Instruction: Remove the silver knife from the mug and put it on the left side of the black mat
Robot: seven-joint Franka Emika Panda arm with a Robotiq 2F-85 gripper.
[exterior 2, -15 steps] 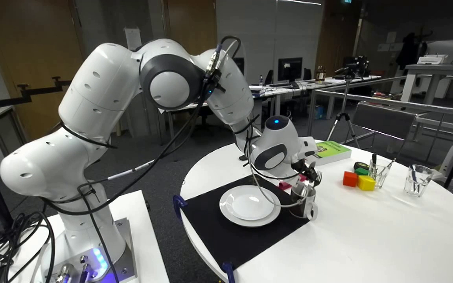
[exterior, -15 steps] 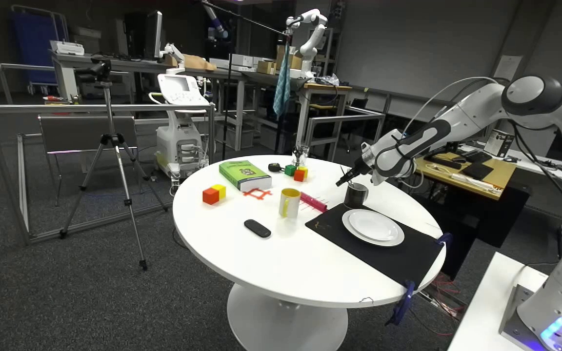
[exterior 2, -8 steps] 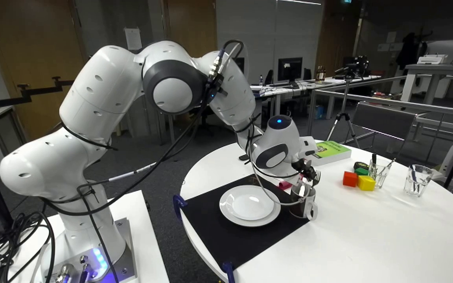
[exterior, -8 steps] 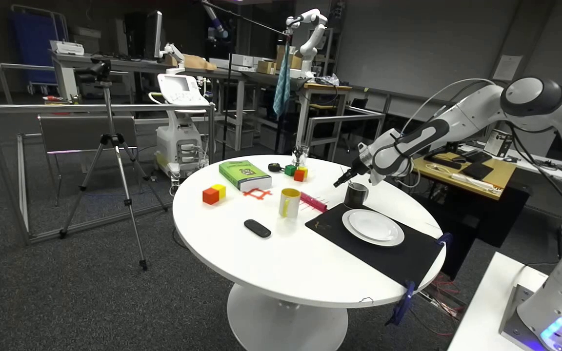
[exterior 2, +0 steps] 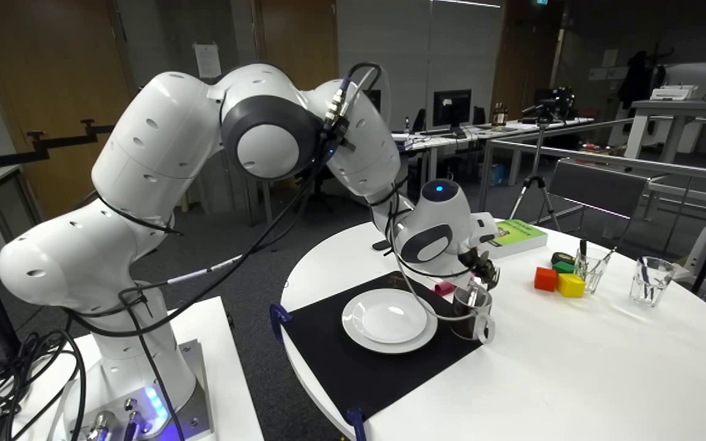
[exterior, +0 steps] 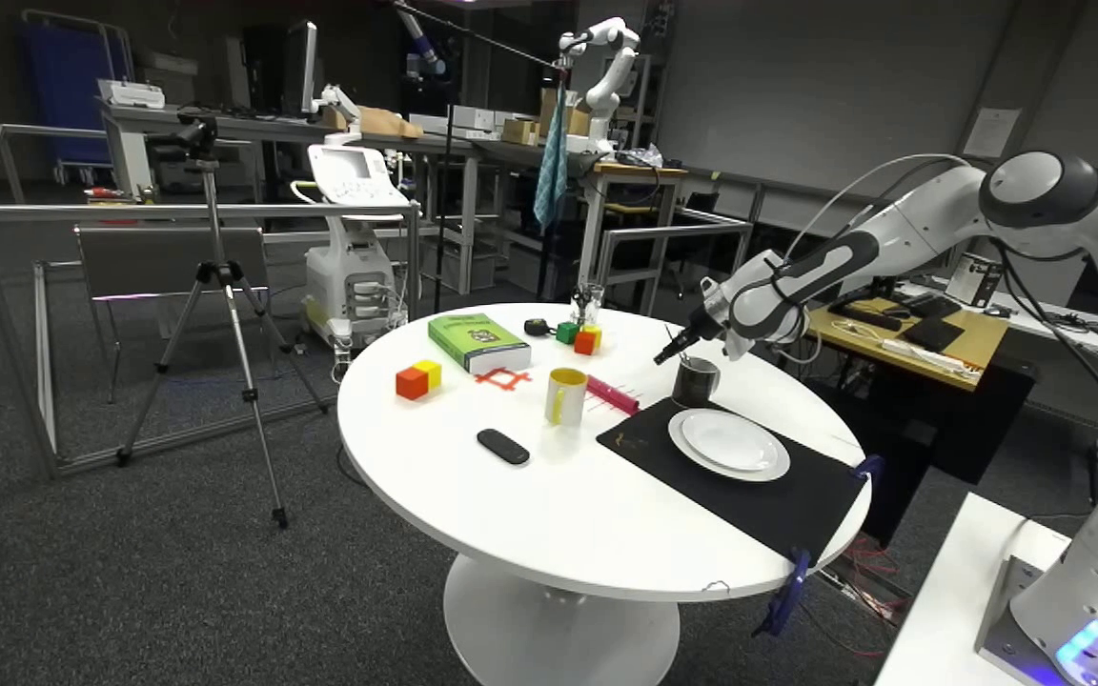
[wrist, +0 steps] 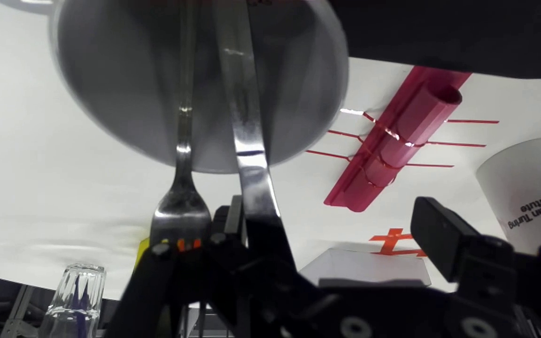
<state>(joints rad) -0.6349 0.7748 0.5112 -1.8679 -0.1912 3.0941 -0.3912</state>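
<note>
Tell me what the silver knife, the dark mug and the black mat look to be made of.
Silver knife: polished metal, likely stainless steel; bright highlights in the wrist view.
Dark mug: probably glazed ceramic, judging by its pale rim and looped handle, though the look leaves this open.
Black mat: matte, showing no bright reflections; fabric, rubber or plastic, I can't tell which.

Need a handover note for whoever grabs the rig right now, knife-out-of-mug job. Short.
Gripper: open; the knife appears to run between the jaws, not gripped.
Things: knife stands in the mug with a fork; mug is at a corner of the black mat.
Done: jaws look placed for the knife; nothing lifted out yet.
Left: close on knife, lift it out, lay it on the mat's left side. The fork is close and may snag.
</note>
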